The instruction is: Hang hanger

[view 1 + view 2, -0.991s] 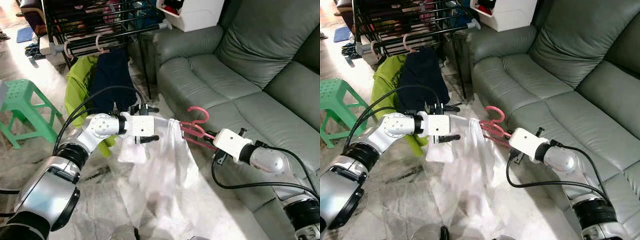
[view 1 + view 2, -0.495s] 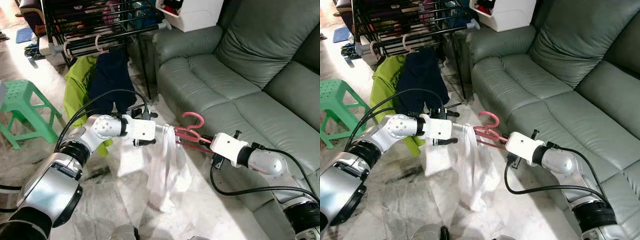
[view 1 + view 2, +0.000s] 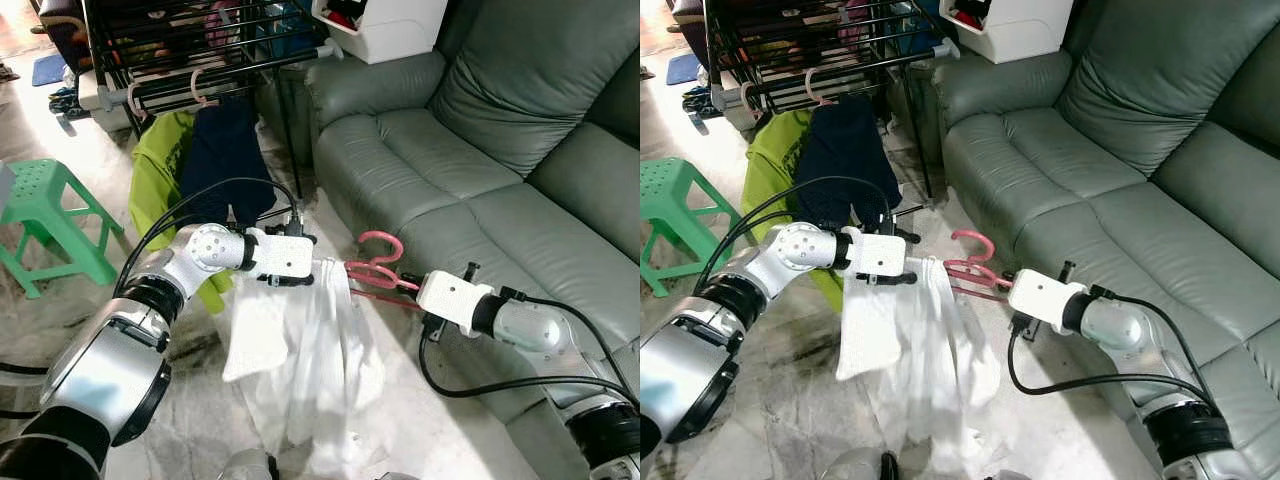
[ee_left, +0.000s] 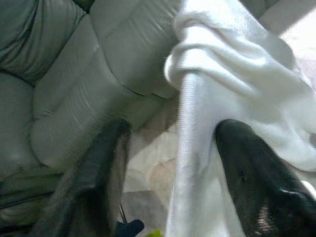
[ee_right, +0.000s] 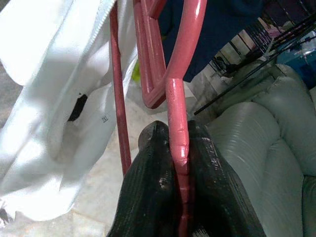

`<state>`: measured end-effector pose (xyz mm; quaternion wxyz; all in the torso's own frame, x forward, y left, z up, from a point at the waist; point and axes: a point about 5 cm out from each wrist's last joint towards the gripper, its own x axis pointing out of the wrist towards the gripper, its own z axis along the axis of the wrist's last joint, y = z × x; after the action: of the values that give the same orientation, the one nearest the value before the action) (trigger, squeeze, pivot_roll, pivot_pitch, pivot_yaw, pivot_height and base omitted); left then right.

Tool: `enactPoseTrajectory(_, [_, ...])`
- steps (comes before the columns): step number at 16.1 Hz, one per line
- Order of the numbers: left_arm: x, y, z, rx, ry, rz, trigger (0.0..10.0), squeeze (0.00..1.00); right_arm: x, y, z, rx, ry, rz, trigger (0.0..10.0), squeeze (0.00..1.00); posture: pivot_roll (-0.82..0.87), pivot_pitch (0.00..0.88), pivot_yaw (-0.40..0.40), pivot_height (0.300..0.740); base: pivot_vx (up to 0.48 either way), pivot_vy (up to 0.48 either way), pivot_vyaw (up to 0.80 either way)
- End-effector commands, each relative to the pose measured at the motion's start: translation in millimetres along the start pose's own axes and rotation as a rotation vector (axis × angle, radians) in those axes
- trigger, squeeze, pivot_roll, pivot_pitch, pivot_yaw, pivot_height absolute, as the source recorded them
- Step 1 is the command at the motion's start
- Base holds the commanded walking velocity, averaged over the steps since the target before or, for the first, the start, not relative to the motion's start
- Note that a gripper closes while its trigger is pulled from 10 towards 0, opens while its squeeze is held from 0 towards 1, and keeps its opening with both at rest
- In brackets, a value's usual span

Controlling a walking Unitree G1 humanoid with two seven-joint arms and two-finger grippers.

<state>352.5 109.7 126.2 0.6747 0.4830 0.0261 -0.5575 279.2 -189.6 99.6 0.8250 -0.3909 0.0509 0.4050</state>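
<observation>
My right gripper (image 3: 408, 287) is shut on the upper arm of a pink hanger (image 3: 377, 263), whose hook points up and toward the rack. In the right wrist view the hanger (image 5: 178, 94) sits pinched between the black fingers (image 5: 148, 187). A white garment (image 3: 322, 350) is bunched at the hanger's left end and hangs down toward the floor. My left gripper (image 3: 306, 262) is at the garment's top edge. Its fingers (image 4: 101, 182) stand apart, with the ribbed collar (image 4: 190, 128) running between them.
A black drying rack (image 3: 200, 85) stands at the back left, with a green garment (image 3: 155, 175) and a navy one (image 3: 225, 150) hanging from it. A green stool (image 3: 45, 200) is at far left. The grey sofa (image 3: 480, 150) lies to the right, and a white box (image 3: 390, 25) rests on its arm.
The garment, spread wide a second ago, has gathered and now hangs in folds. Both grippers have drawn closer together, and the left fingers have narrowed.
</observation>
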Motion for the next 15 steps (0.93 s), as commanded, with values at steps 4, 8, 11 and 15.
enactPoseTrajectory(4, [-1.3,1.8,-2.1,-0.019,0.032,-0.059,0.0,0.0,2.1,-5.2,9.8,-0.047,-0.047,-0.034,10.0,0.0,-0.08,0.0,0.043,0.74,0.0,0.0,0.0])
enactPoseTrajectory(8, [1.2,3.4,0.6,-0.034,0.025,-0.058,0.0,0.0,4.2,-4.5,10.3,-0.063,-0.046,-0.033,10.0,0.0,-0.08,0.0,0.041,0.74,0.0,0.0,0.0])
enactPoseTrajectory(11, [2.2,1.8,0.3,-0.051,0.02,-0.058,0.0,0.0,6.2,-3.4,11.2,-0.074,-0.05,-0.028,10.0,0.0,-0.08,0.0,0.04,0.74,0.0,0.0,0.0])
enactPoseTrajectory(15, [4.1,-4.3,-2.9,-0.081,0.02,-0.051,0.0,0.0,6.8,-2.6,10.5,-0.086,-0.048,-0.022,10.0,0.0,-0.08,0.0,0.04,0.74,0.0,0.0,0.0])
